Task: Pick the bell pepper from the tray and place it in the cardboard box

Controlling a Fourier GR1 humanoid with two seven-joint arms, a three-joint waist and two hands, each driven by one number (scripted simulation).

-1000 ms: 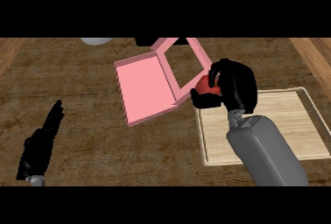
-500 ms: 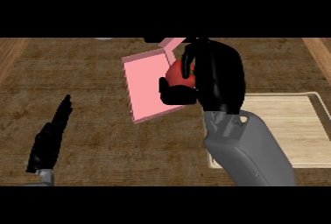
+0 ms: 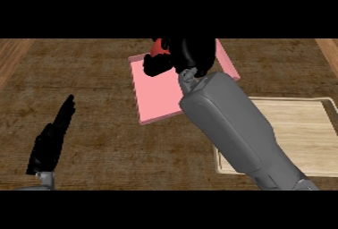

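Left hand (image 3: 51,138): black, slim, fingers straight and pressed together, pointing up the counter. It rests at the lower left, touching nothing, in much the same place as half a second ago.

Counter (image 3: 92,80): dark brown top with a rough, woven-looking grain; paler wooden strips show at the far left and far right edges.

Cardboard box (image 3: 155,91): flat pink panel with straight edges and a slightly raised rim, lying tilted at the centre. It now sits slightly further right in the view than before.

Bell pepper (image 3: 157,47): a small red patch, glossy, showing at the top edge of the view. It is over the far end of the pink box, mostly hidden by the fingers. Earlier it showed lower down, beside the box's right edge.

Right hand (image 3: 185,56): black, fingers curled round the pepper. The smooth grey forearm (image 3: 231,129), rounded and blocky, crosses the box's right side and has swung further towards the centre.

Tray (image 3: 310,134): pale wood, rectangular, with a low rim, at the right; partly covered by the forearm.
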